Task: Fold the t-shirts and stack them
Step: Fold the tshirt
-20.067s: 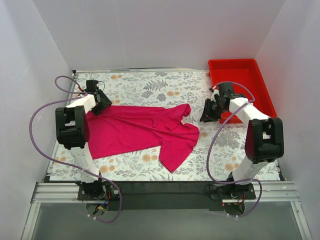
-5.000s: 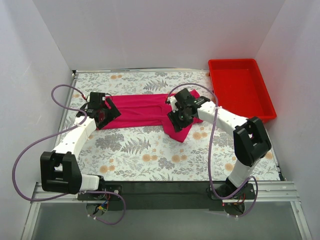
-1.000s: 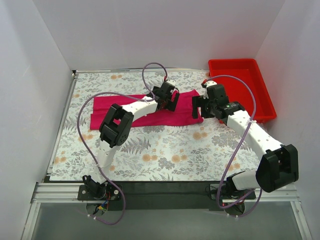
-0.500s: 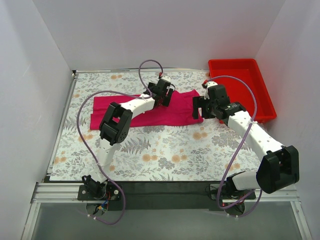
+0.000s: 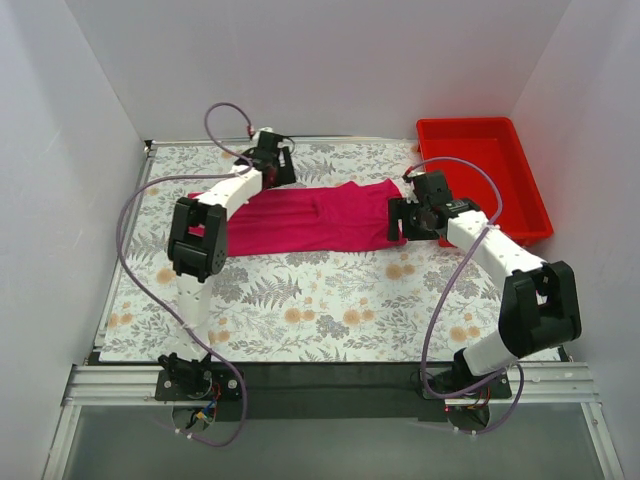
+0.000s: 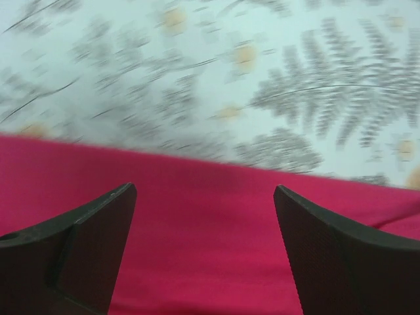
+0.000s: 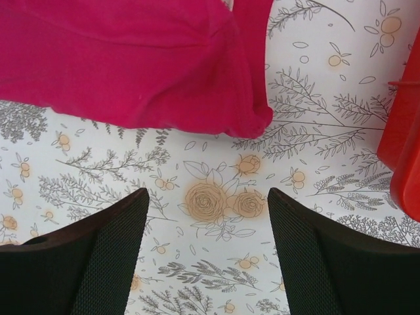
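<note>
Tabletop (image 5: 320,310) free nr front; L pincer (image 6: 203,189), R pincer (image 7: 207,191) at t-shirt (image 5: 310,215) edges.

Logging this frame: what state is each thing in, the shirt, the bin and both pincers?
t-shirt: folded into a long band, lying flat on the tablecloth, gripped by neither arm.
red bin: upright at the far right, empty.
left pincer: open, nothing between its fingers, over the shirt's far edge.
right pincer: open, holding nothing, over the tablecloth just off the shirt's right end.
</note>
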Robot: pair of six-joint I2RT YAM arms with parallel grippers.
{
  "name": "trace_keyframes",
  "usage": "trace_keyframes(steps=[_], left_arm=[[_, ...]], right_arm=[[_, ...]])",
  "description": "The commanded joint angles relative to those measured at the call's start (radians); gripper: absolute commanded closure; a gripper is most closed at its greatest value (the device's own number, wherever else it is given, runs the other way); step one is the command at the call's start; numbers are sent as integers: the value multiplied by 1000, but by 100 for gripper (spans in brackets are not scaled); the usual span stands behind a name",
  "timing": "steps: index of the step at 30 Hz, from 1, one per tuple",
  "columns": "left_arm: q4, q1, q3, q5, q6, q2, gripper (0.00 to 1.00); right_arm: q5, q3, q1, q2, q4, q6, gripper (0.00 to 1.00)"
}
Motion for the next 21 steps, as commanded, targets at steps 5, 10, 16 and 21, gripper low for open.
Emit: trace_keyframes(steps=[5,10,16,21], left_arm=[[-110,172,-413,118,-242,-399,20],[-55,301,-692,141,-253,-614,28],[-12,436,-825,118,-236,-640,37],[-4,484,-793,119,-245,-557,40]], right_arm=[[-126,42,-83,99,42,-50,40],[-143,44,-94,142,62,-56,48],[-140,41,-97,173,70,-61,50],[-126,48,-97,208,68,-59,52]])
